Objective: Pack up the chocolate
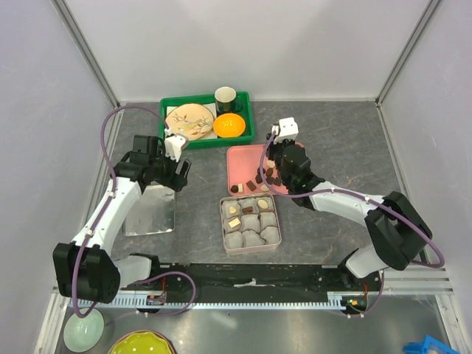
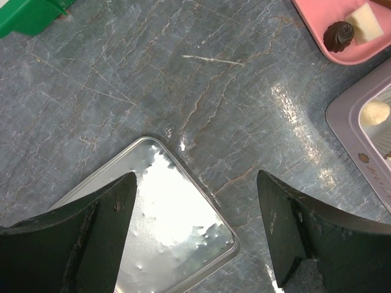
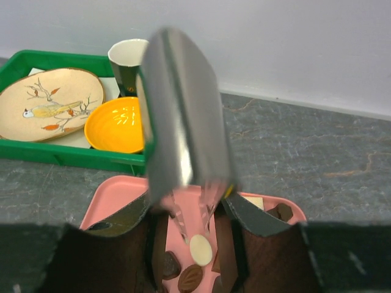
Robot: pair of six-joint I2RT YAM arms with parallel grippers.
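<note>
From above, your left gripper [image 1: 174, 178] hangs over the shiny lid [image 1: 151, 214]. Your right gripper [image 1: 273, 135] is over the pink tray [image 1: 243, 158], where loose chocolate [image 1: 254, 183] lies. More sits in the box [image 1: 251, 251] just beside the tray. Your left wrist view shows the left fingers [image 2: 98, 213] spread wide, holding nothing. In your right wrist view, a blurry shiny metal piece [image 3: 183, 110] stands between the right fingers [image 3: 256, 217]. You cannot tell if they squeeze it.

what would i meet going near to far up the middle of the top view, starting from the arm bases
tin lined with paper cups → pink tray holding chocolate → green tray
</note>
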